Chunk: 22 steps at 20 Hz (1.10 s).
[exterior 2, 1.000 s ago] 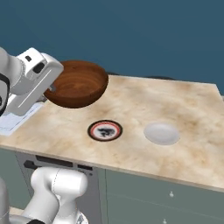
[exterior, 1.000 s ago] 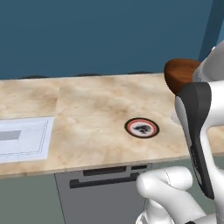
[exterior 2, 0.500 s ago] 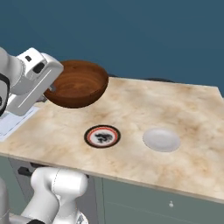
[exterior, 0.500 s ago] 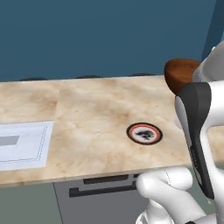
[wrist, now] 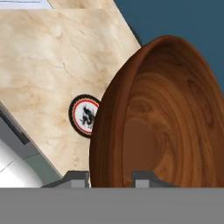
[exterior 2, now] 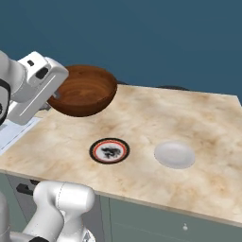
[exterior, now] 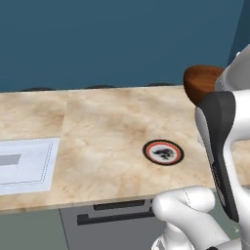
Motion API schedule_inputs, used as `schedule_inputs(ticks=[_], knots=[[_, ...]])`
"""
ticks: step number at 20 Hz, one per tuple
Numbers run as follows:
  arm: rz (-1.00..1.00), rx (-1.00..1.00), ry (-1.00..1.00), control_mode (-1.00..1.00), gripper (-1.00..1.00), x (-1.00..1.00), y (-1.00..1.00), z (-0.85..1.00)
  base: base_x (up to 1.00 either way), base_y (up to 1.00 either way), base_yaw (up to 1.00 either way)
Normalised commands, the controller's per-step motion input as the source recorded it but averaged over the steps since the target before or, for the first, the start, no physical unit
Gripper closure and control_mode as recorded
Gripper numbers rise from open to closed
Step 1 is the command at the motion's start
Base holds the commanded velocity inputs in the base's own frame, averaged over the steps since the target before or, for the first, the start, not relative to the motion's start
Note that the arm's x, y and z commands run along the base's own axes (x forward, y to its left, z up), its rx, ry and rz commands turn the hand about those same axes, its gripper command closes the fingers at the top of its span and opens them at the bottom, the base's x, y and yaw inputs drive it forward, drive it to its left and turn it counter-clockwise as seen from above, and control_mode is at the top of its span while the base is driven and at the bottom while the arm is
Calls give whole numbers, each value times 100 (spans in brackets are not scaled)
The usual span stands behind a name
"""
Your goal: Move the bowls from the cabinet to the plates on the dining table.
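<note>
My gripper (exterior 2: 60, 97) is shut on the rim of the dark reddish-brown wooden bowl (exterior 2: 87, 92) and holds it in the air above the left part of the dining table (exterior 2: 198, 118). In the hand view the bowl (wrist: 162, 118) stands on edge, its rim between the fingertips of the gripper (wrist: 111, 178). A plate (exterior 2: 109, 151) with a red-orange rim and a dark design on its white centre lies bare on the table, below and a little in front of the bowl. It is also in the left base view as the plate (exterior: 163, 152), with the bowl (exterior: 202, 83) behind my arm. The cabinet is in view.
A pale shallow round dish (exterior 2: 175, 154) lies on the table to the right of the plate. A white mat (exterior: 24, 161) lies at the table's left end. The front edge of the table (exterior: 73, 202) is close to my base.
The whole picture has shifted a little, so the base has moved; the plate sits lower in both base views. The bowl stays in the gripper, unmoved relative to the arm.
</note>
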Motion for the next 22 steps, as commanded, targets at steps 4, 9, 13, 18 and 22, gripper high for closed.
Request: schedule_inputs(ticks=[4, 9, 13, 18, 22], knots=[[0, 0, 0, 100, 100, 0, 0, 0, 17, 0, 1], [0, 0, 0, 100, 100, 0, 0, 0, 17, 0, 1], [0, 0, 0, -100, 100, 4, 0, -2, 12, -1, 1], [1, 0, 2, -100, 100, 20, 0, -15, 0, 0, 0], [3, 0, 8, -100, 100, 20, 0, -22, 0, 0, 0]])
